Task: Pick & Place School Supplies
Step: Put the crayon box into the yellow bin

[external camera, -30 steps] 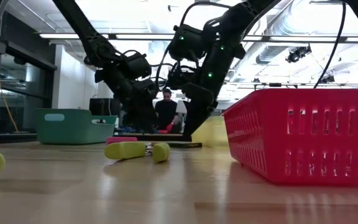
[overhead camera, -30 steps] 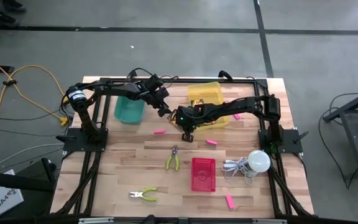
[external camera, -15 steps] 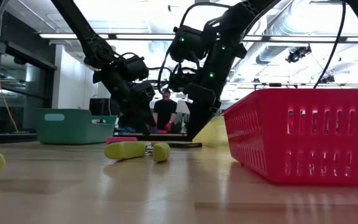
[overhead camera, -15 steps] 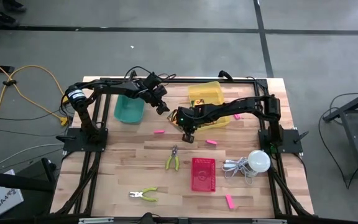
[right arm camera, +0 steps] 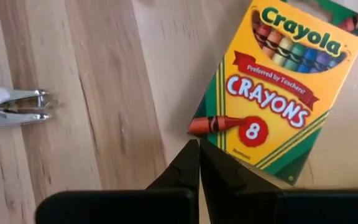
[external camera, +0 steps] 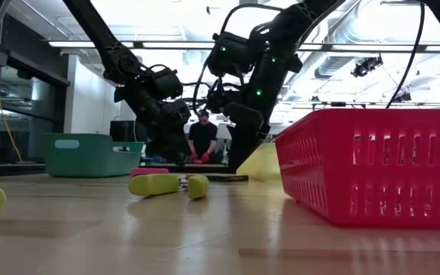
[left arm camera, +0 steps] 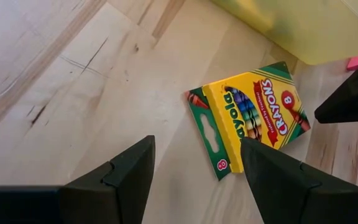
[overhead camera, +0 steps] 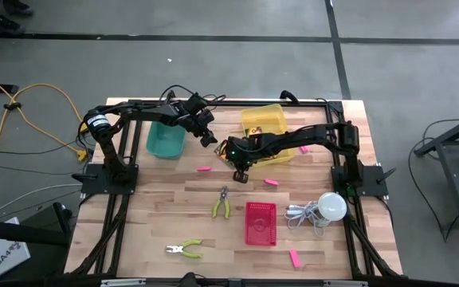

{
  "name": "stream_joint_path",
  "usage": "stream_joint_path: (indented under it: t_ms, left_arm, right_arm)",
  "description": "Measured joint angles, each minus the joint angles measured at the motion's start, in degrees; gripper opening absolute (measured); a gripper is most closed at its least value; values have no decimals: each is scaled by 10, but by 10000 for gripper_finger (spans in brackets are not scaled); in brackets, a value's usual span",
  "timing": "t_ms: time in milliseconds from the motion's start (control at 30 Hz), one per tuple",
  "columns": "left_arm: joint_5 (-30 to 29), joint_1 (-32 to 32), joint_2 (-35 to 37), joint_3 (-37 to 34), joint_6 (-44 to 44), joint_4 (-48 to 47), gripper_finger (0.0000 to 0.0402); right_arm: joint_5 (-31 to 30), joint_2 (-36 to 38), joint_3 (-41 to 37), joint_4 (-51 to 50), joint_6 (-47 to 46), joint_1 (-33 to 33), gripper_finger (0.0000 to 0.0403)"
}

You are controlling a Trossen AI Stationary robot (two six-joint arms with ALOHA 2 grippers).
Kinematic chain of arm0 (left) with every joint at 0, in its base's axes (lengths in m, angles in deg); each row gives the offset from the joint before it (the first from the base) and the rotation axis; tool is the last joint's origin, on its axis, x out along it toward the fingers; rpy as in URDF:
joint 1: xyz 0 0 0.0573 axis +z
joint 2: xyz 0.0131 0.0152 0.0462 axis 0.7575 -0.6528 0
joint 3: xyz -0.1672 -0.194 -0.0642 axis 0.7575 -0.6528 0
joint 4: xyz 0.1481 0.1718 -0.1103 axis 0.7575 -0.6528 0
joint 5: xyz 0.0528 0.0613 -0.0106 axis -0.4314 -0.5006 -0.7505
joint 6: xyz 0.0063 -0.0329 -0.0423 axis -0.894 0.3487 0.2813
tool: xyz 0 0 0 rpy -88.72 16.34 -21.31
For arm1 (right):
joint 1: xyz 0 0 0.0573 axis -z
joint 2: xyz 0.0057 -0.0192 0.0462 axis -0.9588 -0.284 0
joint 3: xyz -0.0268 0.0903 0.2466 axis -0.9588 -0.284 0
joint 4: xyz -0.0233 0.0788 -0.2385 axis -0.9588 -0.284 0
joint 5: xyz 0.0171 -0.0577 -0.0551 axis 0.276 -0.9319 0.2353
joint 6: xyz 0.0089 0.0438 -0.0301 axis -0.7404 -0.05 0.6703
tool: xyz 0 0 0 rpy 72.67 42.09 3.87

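A yellow-and-green crayon box lies flat on the wooden table beside the yellow bin; the left wrist view shows this crayon box too. My right gripper is shut and points down at the table, its tips at the box's edge. My left gripper is open and hovers above the table, and the box lies a little ahead of its fingers. In the high view my left gripper is near the teal bin and my right gripper is mid-table. Pink erasers lie scattered. My right gripper's shut fingertips come from above, pointing down, and stand at the edge of the crayon box near the printed 8. The box lies flat on the table. I cannot tell whether the fingertips touch it.
A teal bin and a yellow bin stand at the far side and a red basket nearer. Two green-handled pliers and a white bulb with cord lie on the table. A person stands in the room beyond.
My left gripper has barely moved. The crayon box and my right gripper have stayed where they were.
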Motion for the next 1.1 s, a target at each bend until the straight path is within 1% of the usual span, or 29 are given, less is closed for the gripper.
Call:
stream_joint_path:
  t_ms: [300,367,467,600,767,933,1100]
  left_arm:
    - [0,0,0,0,-1,0,232]
    - [0,0,0,0,-1,0,232]
    - [0,0,0,0,-1,0,232]
    - [0,0,0,0,-1,0,232]
    - [0,0,0,0,-1,0,232]
    - [0,0,0,0,-13,0,232]
    - [0,0,0,0,-13,0,232]
  right_arm:
    - [-3,0,3,4,23,-5,2]
    - [2,-2,7,3,42,-6,2]
    - [-8,-2,22,-12,74,-10,2]
    - [-21,-1,51,-58,125,-13,2]
    - [13,0,55,-88,170,-13,2]
    - [29,-6,55,-111,215,-12,2]
    - [46,-9,55,-107,243,-8,2]
